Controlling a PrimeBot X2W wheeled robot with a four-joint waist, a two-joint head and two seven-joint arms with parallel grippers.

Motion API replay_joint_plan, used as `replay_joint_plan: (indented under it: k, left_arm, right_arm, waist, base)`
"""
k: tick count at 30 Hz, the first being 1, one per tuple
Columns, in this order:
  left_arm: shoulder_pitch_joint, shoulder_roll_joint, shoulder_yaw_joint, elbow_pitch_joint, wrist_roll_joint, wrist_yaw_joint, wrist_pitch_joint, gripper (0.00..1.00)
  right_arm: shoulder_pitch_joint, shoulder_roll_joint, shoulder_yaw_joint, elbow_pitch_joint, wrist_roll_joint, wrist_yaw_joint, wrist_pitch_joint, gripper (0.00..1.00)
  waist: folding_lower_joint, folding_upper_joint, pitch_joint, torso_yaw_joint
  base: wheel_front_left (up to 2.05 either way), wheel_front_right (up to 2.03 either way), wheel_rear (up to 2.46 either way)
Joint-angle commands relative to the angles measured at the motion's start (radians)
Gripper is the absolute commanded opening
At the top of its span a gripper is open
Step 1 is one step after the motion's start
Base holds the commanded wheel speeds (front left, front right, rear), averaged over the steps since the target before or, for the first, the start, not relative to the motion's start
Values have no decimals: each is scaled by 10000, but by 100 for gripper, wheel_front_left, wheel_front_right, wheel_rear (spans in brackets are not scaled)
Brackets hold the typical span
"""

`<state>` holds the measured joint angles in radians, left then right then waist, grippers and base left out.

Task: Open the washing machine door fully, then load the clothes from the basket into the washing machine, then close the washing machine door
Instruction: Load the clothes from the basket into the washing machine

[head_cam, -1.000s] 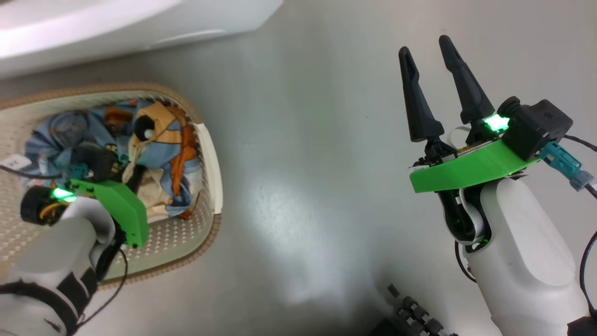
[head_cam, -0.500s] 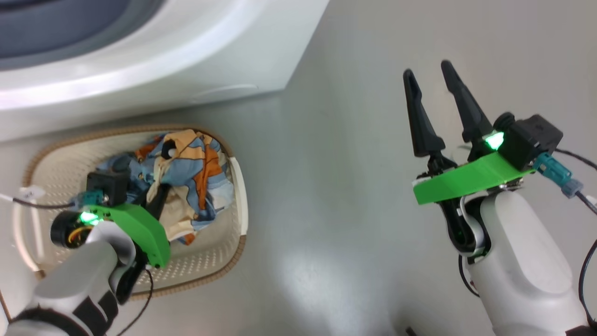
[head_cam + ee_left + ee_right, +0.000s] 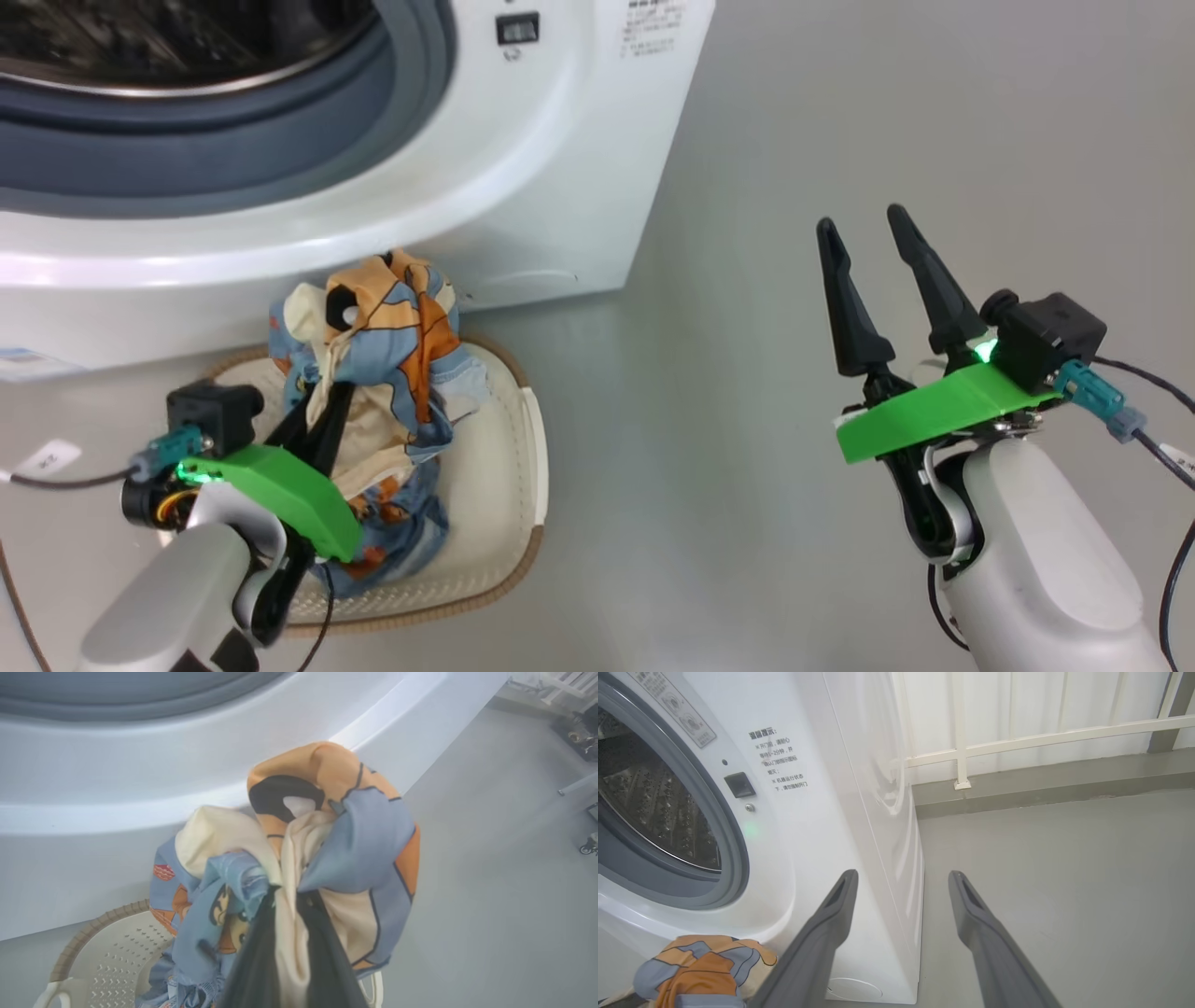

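1. The big white boxy front-loading washing machine takes up the 10-to-12 o'clock part of the head view. Its perforated steel drum shows through the uncovered mouth, ringed by the grey-blue rubber gasket.
2. The smooth grey floor spreads from 1 o'clock round to 6 o'clock.
3. The small cream-white perforated plastic basket with a brown woven-look rim stands on the floor at 7 o'clock, just in front of the machine's lower panel.
4. The clothes are a bunch of light blue fabric with orange and brown print around a plain cream piece. They hang above the basket at about 8 o'clock. The top of the bunch is level with the machine's lower front, and the lowest folds trail down into the basket.
5. The left gripper comes up from 7 o'clock. Its jaws are clamped on the clothes, with cream cloth pinched between the dark fingers.
6. The right gripper sits at 4 o'clock above the floor, well apart from the basket. Its jaws are spread wide and hold nothing.
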<state>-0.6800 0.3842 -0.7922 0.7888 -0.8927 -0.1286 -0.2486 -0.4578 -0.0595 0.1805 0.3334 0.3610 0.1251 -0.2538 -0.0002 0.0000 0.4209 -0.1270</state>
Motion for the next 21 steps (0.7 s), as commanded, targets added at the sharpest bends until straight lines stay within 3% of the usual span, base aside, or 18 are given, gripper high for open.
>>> replay_joint_plan:
  k: [1, 14, 21]
  left_arm:
    - [197, 255, 543, -309, 192, -21, -131, 0]
    - [2032, -232, 3099, -2225, 1744, 106, -131, 0]
    - [2818, -393, 4218, -3188, 2165, 472, -131, 0]
  right_arm:
    - [235, 17, 146, -183, 94, 56, -80, 100]
    - [1005, -409, 139, 111, 402, 56, -80, 100]
    - [1289, -600, 123, 130, 568, 56, -80, 100]
  waist:
    - [2, 0, -603, 291]
    - [2, 0, -2144, 684]
    - [2, 0, -2716, 765]
  base:
    - [0, 0, 0]
    - [0, 0, 0]
    - [0, 0, 0]
